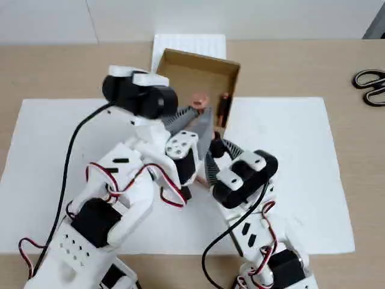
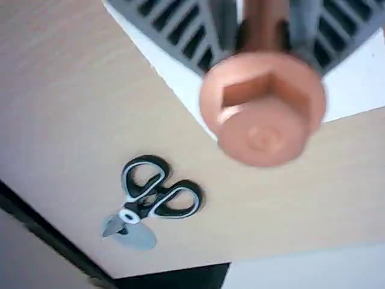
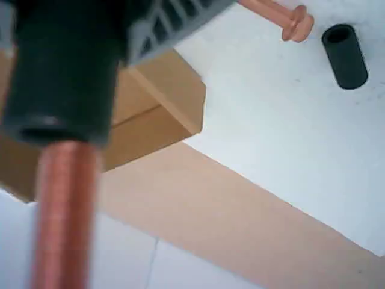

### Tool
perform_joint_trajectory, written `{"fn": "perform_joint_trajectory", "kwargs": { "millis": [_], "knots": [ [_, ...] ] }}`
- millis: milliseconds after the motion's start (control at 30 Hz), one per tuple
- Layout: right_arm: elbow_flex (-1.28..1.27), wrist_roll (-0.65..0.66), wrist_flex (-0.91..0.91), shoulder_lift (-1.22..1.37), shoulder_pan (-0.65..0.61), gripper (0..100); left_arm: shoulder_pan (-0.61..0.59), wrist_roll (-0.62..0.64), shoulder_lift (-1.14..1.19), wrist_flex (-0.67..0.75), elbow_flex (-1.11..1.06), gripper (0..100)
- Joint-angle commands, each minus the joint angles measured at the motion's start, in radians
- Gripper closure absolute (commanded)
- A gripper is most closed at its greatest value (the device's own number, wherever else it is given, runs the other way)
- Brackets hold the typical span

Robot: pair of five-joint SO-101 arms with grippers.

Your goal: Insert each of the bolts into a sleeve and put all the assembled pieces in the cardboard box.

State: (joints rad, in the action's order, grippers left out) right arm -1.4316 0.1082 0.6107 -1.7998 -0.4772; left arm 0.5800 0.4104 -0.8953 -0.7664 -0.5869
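Observation:
My left gripper is shut on a copper bolt, whose flanged hex head sticks out past the grey fingers. In the high view that head hangs at the near edge of the cardboard box. My right gripper is shut on a black sleeve, and a threaded copper shaft sticks out of its mouth. A second bolt and a loose black sleeve lie on the white sheet. A black sleeve with a copper end lies in the box along its right wall.
Black-handled scissors lie on the wooden table at the far right, off the white sheet; the left wrist view has the scissors too. Both arms crowd the middle of the sheet, with their cables trailing toward the front edge.

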Motion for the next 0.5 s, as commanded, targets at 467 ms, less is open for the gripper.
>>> {"fn": "perform_joint_trajectory", "kwargs": {
  "millis": [467],
  "knots": [
    [0.051, 0.006, -0.016, -0.012, -0.064, 99.5, -0.011, 0.006, -0.017, 0.08, -0.064, 99]
  ]
}}
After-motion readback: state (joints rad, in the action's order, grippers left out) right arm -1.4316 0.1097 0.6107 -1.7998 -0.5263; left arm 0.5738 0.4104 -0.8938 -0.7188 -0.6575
